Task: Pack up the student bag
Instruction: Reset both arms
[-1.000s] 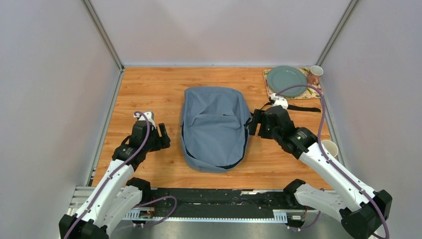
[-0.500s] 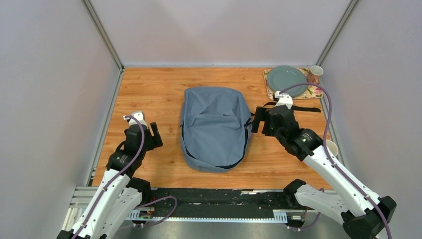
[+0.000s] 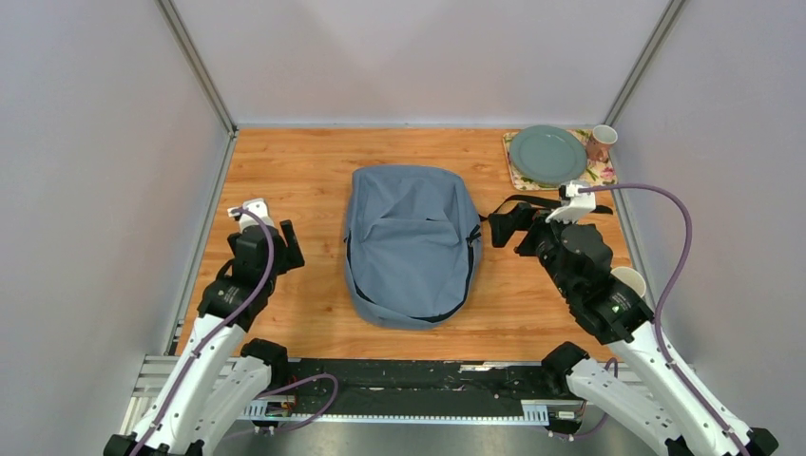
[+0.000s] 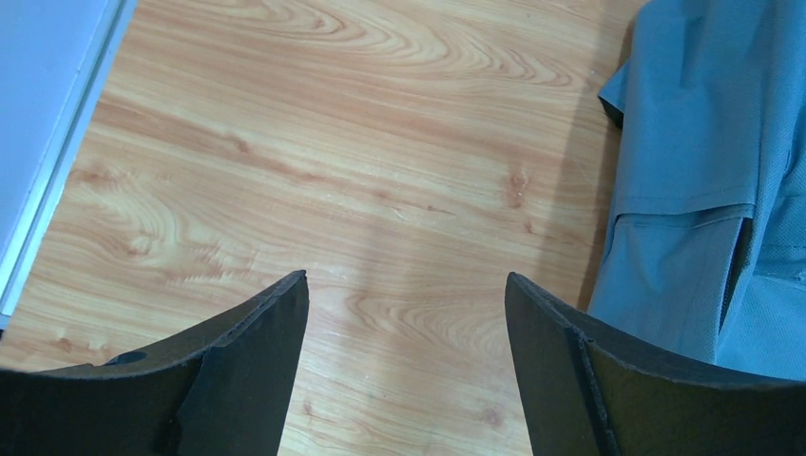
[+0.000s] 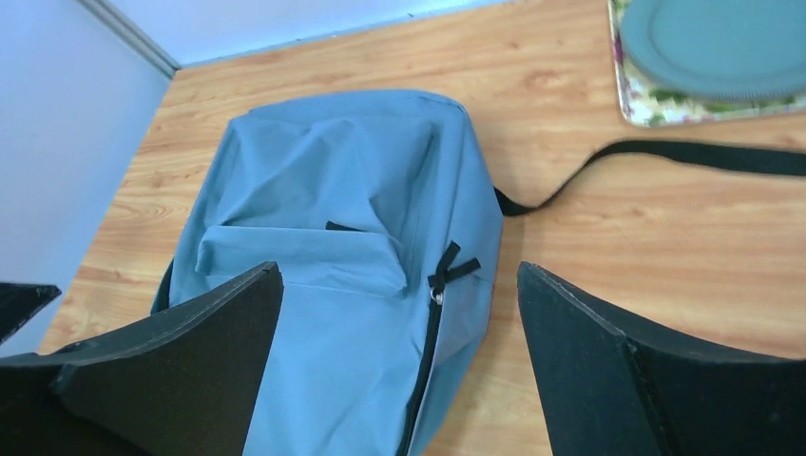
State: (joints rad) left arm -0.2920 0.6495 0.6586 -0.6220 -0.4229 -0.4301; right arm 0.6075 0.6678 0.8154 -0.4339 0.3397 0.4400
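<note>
Both arms are alike: the left arm [image 3: 193, 375] and the right arm [image 3: 665, 375] have white shells on the long links, black housings at the joints and black bases [image 3: 261, 353]. A purple cable [image 3: 670, 218] runs along each arm to a small white mount [image 3: 249, 209] at the wrist. The left tool [image 4: 404, 285] and the right tool [image 5: 399, 275] have broad, matte black fingers [image 5: 608, 380] that narrow to blunt tips.

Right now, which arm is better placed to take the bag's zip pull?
Right. The right claw, open, faces the zip pull on the student bag; the left claw points at table beside it.
</note>
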